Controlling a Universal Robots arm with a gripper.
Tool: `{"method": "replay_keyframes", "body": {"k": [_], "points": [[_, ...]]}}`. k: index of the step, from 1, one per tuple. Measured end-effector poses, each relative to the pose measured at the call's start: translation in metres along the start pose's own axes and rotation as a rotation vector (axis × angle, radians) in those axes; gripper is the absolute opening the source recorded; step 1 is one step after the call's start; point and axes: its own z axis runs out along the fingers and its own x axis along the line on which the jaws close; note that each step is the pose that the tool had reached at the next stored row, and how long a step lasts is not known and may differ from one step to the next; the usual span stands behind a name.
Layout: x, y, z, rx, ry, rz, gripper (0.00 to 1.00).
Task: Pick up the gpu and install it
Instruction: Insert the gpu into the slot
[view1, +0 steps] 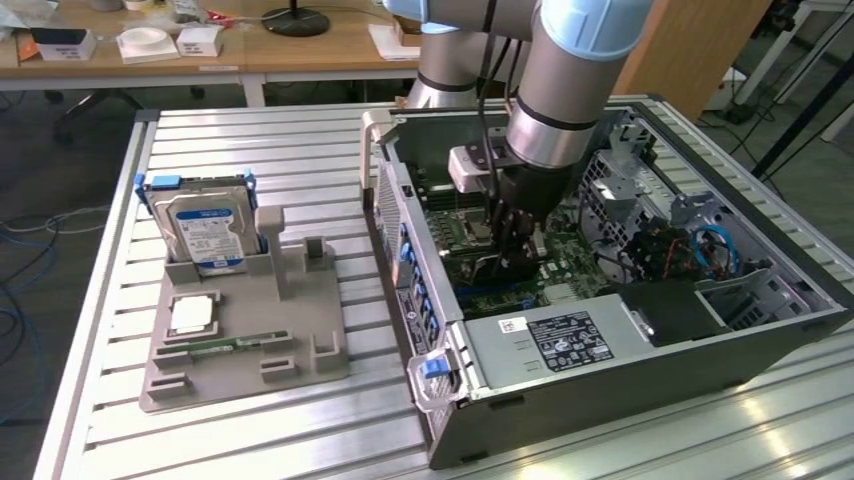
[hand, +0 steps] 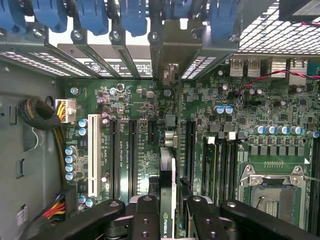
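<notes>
A silver-grey arm (view1: 554, 95) with pale blue joint caps and black cables carries a black, screw-studded tool (hand: 168, 210).

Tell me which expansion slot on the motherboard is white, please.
The long slot nearest the yellow-wired power connector is white. The other parallel slots are black.

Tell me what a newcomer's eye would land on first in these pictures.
The arm's gripper reaches down into the open computer case, shut on the gpu, which stands edge-on over the green motherboard. On the exterior view's left, a silver hard drive stands upright in a grey holder.
</notes>
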Motion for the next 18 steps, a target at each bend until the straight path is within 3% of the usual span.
{"method": "replay_keyframes", "body": {"k": [18], "points": [[0.0, 0.0, 0.0, -0.0001, 0.0003, 0.0, 0.26]]}}
